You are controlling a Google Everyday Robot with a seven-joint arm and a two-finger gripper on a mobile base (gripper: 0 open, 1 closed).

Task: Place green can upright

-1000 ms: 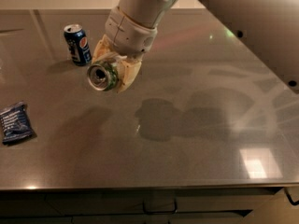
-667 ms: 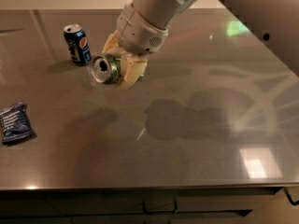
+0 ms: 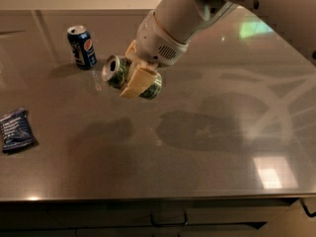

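Observation:
The green can (image 3: 116, 71) lies on its side in the air, silver end facing left, held above the grey table (image 3: 197, 147). My gripper (image 3: 134, 78) is shut on the green can, its cream fingers (image 3: 138, 82) clamped across the can's middle. The white arm comes down from the upper right. The can casts a shadow on the table below it, so it is lifted off the surface.
A dark blue Pepsi can (image 3: 81, 47) stands upright at the back left, close to the held can. A dark blue snack bag (image 3: 17, 130) lies at the left edge. The table's front edge runs along the bottom.
The gripper with the green can has moved a little to the right and away from the front edge. The can stays on its side in the grip.

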